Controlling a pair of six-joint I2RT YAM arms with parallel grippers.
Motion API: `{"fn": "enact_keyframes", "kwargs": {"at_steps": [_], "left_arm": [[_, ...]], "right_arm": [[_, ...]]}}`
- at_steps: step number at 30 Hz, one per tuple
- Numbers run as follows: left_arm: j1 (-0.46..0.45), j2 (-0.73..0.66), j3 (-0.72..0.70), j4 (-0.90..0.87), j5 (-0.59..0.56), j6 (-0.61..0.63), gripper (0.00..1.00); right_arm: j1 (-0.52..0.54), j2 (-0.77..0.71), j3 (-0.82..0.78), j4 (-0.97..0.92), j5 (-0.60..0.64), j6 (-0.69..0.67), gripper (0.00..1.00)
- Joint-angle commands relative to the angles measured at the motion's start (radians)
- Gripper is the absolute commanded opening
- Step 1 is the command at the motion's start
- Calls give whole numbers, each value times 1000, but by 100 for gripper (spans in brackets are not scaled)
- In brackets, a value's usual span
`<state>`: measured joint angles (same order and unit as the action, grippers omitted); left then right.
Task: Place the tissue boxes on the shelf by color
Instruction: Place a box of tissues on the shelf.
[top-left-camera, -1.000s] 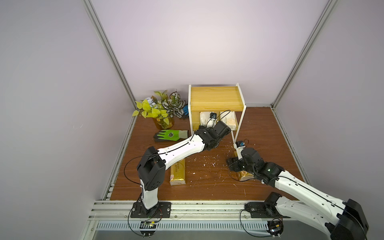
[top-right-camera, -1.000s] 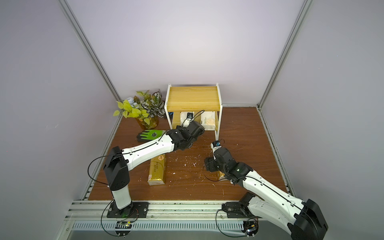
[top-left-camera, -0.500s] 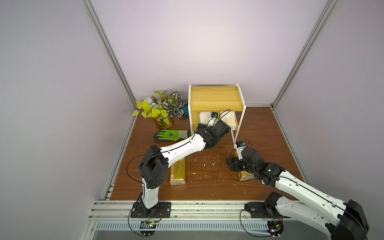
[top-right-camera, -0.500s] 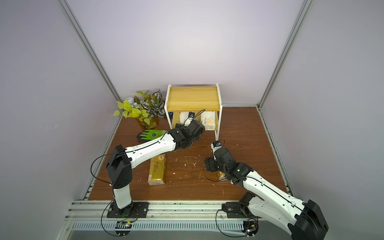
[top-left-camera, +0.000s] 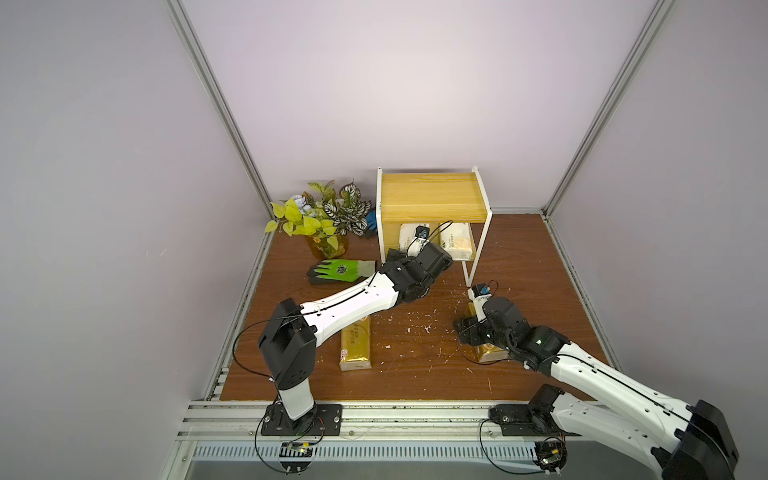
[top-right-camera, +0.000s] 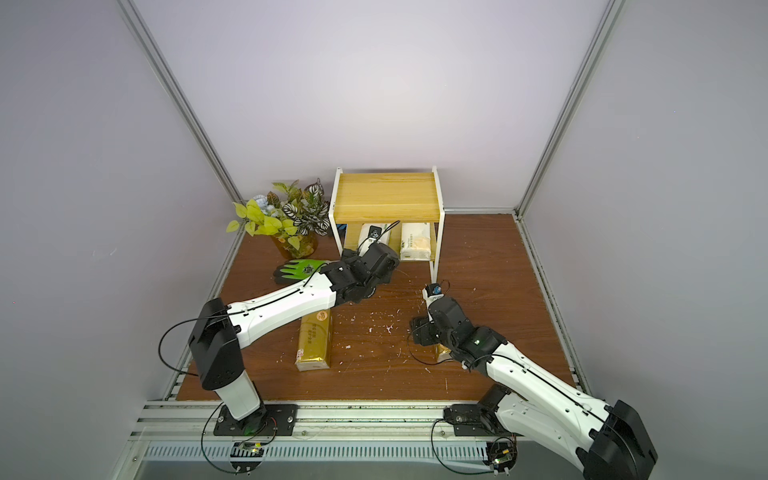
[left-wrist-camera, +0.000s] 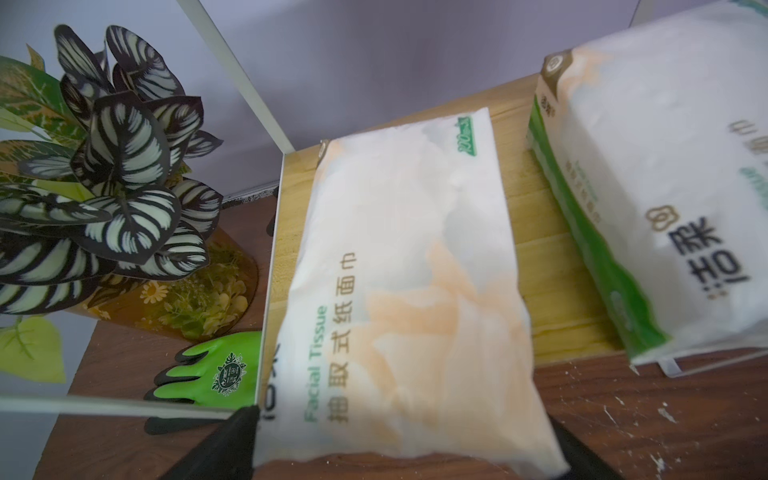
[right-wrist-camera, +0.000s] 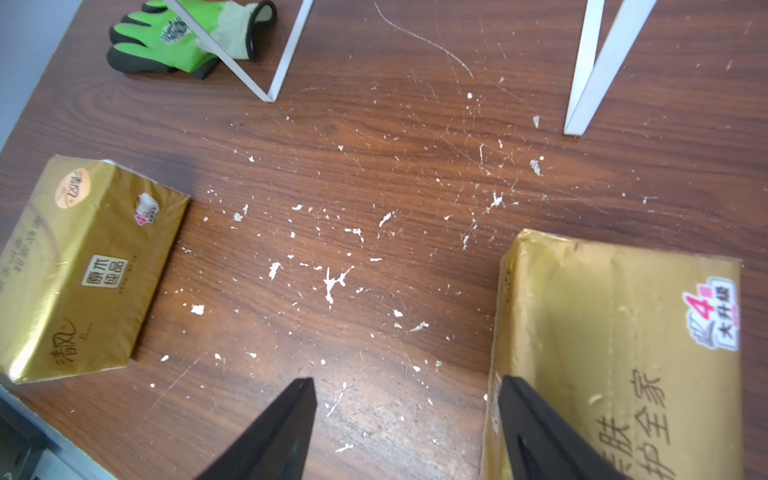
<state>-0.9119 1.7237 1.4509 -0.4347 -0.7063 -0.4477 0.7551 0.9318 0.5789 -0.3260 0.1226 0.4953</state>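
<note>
Lying on the shelf (top-left-camera: 432, 198) are two white tissue boxes (left-wrist-camera: 407, 270); two gold boxes (right-wrist-camera: 83, 266) lie on the bench (right-wrist-camera: 374, 145). The left tool (left-wrist-camera: 403, 417) gapes astride one white box; the right tool (right-wrist-camera: 405, 380) gapes, empty.

Left arm (top-left-camera: 353, 303) outstretched, left tool (left-wrist-camera: 403, 415) spread wide; right arm (top-left-camera: 602, 378) low, right tool (right-wrist-camera: 405, 380) parted (less wide).

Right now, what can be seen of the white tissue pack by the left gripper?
The white tissue pack is a soft plastic-wrapped brick with pale orange print and "Facial Tissue" lettering. It lies flat on the shelf's lower board, near end overhanging, apart from a second white pack, between the fingers of the open left gripper; contact unclear.
</note>
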Motion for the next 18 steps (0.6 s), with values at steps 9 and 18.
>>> {"fn": "enact_keyframes", "kwargs": {"at_steps": [9, 18], "left_arm": [[-79, -64, -24, -34, 30, -20, 100], [-87, -118, -82, -85, 55, -112, 100]], "right_arm": [[-3, 1, -5, 18, -6, 5, 77], [-3, 16, -2, 27, -10, 5, 77]]}}
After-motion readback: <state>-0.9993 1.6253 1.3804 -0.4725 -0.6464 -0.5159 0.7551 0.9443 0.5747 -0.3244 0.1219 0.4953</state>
